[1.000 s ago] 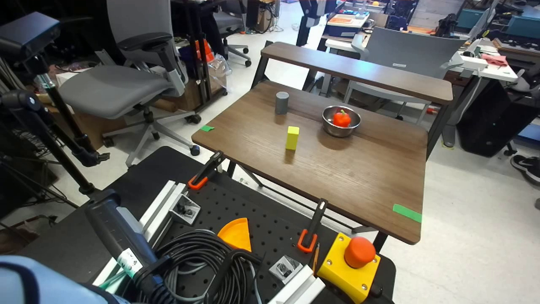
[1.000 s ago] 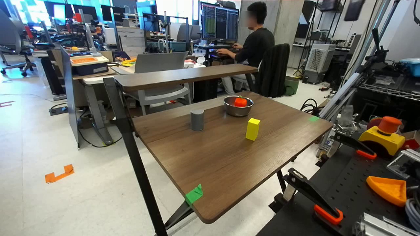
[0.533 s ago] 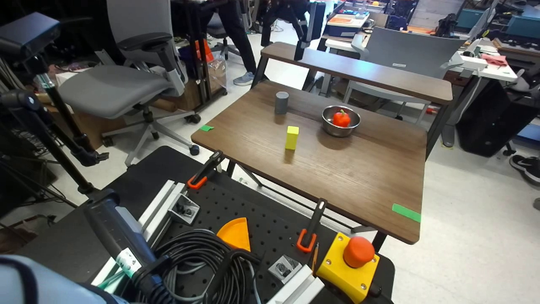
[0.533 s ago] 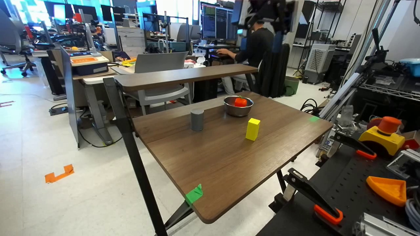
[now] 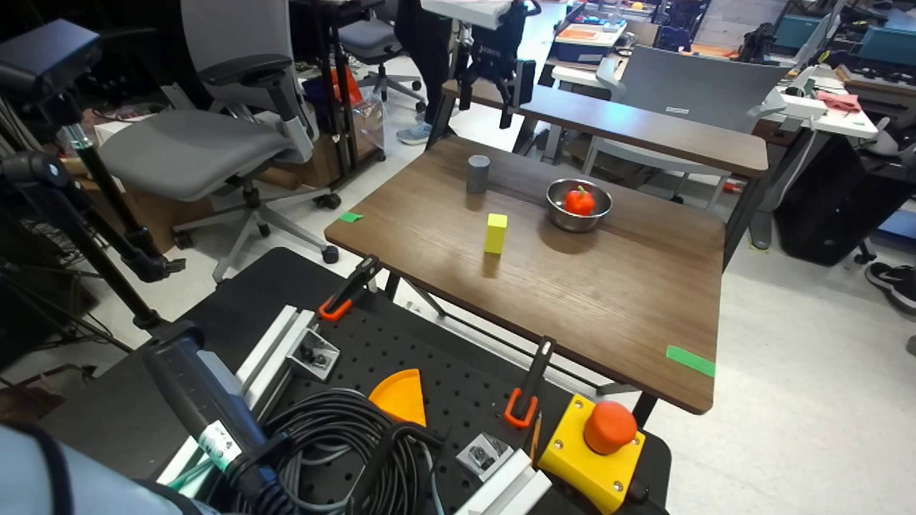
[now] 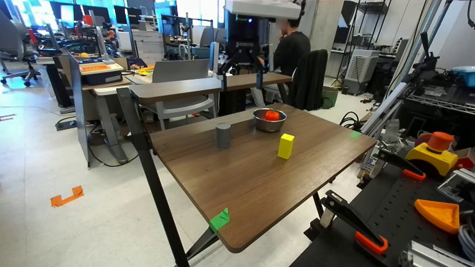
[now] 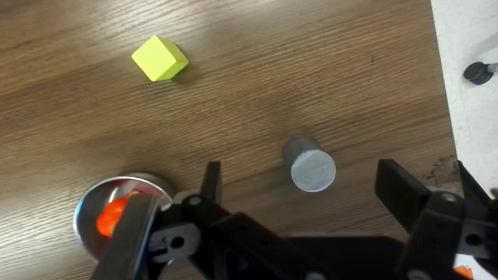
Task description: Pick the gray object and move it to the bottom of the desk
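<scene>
Across our desk, we should center the gripper (jaws wide apart) over the upright gray cylinder before lowering straight.

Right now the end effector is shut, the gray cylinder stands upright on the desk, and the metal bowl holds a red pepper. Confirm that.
Not shut: the wrist view shows the end effector open, fingers apart. The gray cylinder stands upright on the desk, and the metal bowl holds a red pepper.
</scene>
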Robot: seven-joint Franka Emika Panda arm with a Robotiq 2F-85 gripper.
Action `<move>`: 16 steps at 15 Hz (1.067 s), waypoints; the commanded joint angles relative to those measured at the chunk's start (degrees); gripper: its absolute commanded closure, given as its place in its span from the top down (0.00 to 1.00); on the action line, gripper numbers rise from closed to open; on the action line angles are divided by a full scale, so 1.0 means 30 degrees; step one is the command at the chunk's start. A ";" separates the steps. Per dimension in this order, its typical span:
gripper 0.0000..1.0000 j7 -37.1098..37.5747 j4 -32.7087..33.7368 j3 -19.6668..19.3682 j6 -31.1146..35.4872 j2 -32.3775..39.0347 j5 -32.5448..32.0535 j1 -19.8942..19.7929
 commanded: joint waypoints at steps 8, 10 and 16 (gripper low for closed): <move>1.00 0.0418 0.9788 -0.1180 -0.3779 0.7766 0.0189 0.1372; 1.00 0.0224 1.0493 -0.1062 -0.4546 0.8341 0.0312 0.1318; 1.00 0.0101 1.2499 -0.0857 -0.6213 0.9855 0.0779 0.1205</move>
